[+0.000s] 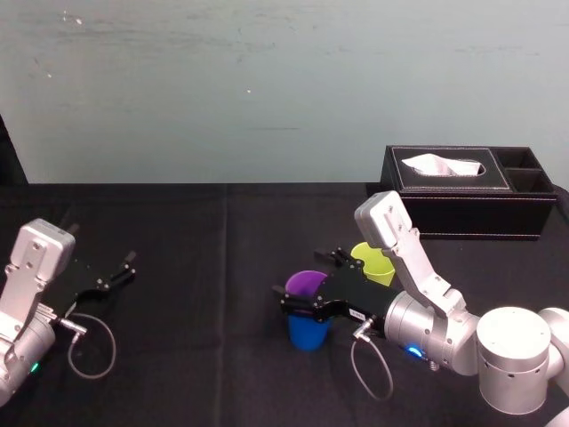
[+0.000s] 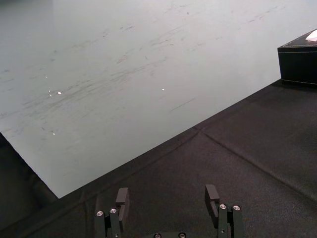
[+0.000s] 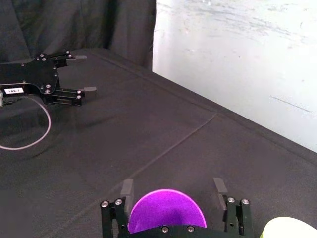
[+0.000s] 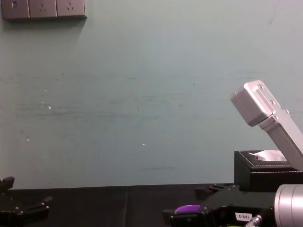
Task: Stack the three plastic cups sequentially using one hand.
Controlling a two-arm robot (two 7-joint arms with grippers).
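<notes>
Nearest the robot on the black table (image 1: 196,267), the blue cup (image 1: 308,334) holds the purple cup (image 1: 307,283) nested upright in it. The right gripper (image 3: 173,187) straddles the purple cup's rim, jaws spread wide, one finger on either side. Just behind, to the right, stands the yellow-green cup (image 1: 375,263). Farther back sits the black tissue box (image 1: 471,209). Off at the left, the left gripper (image 2: 167,193) lies parked, jaws apart.

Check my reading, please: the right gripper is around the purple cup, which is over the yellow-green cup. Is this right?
Not quite. The right gripper is around the purple cup, but that cup is over the blue cup. The yellow-green cup stands farther right. The head view shows it.
</notes>
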